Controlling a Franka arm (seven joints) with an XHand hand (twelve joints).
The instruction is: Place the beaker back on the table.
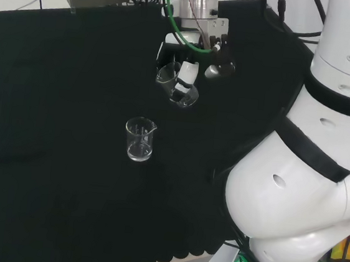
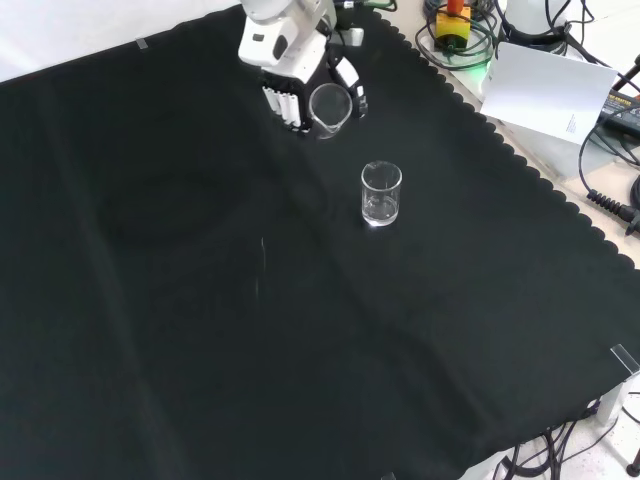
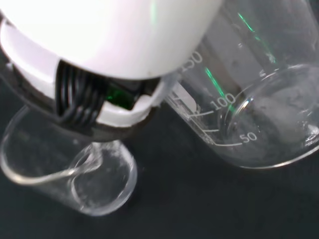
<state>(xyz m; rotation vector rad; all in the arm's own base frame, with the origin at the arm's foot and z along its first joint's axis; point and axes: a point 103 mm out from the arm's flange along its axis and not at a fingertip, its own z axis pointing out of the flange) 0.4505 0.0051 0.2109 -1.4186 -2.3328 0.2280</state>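
The black and white hand (image 1: 187,76) has its fingers curled round a clear glass beaker (image 1: 178,87), held tilted above the black cloth (image 1: 50,124). Below the hand and a little nearer the arm's base in the head view, a second clear glass beaker (image 1: 140,139) stands upright. The risk, I judge, is lowering the held beaker while tilted: it could tip on release or strike its standing neighbour.

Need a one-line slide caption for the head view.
Hand holds a tilted clear beaker above the black cloth; a second beaker stands upright below it.
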